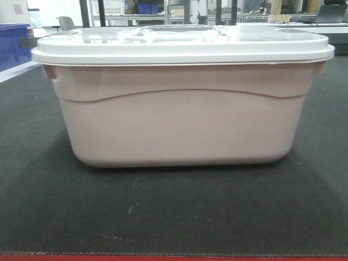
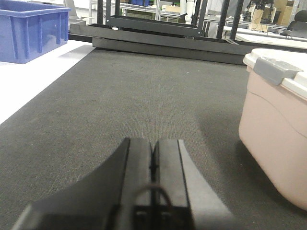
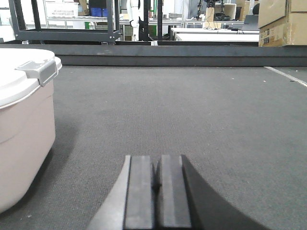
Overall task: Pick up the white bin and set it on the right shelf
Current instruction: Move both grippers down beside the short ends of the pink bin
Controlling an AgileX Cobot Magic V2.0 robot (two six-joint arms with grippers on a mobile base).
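In the left wrist view, the left hand (image 2: pixel 153 146) sits at the bottom centre of the frame. Its two dark fingers are pressed together with only a thin seam between them, and they hold nothing. It hovers low over the dark matted surface (image 2: pixel 124 96). The right hand (image 3: pixel 157 163) looks the same at the bottom centre of the right wrist view, with its fingers closed flat against each other and empty.

The white bin (image 1: pixel 179 125) fills the middle of the front view. It stands upright on the surface with its white lid (image 1: pixel 185 46) on. In the left wrist view it is at the right edge of the frame, apart from the left hand, and a grey latch (image 2: pixel 276 69) shows on its end. In the right wrist view it is at the left edge, also clear of the right hand.

A blue bin (image 2: pixel 31 31) stands in the upper left of the left wrist view. Cardboard boxes (image 3: pixel 283 21) occupy the upper right of the right wrist view. A red edge (image 1: pixel 174 258) runs along the bottom of the front view.
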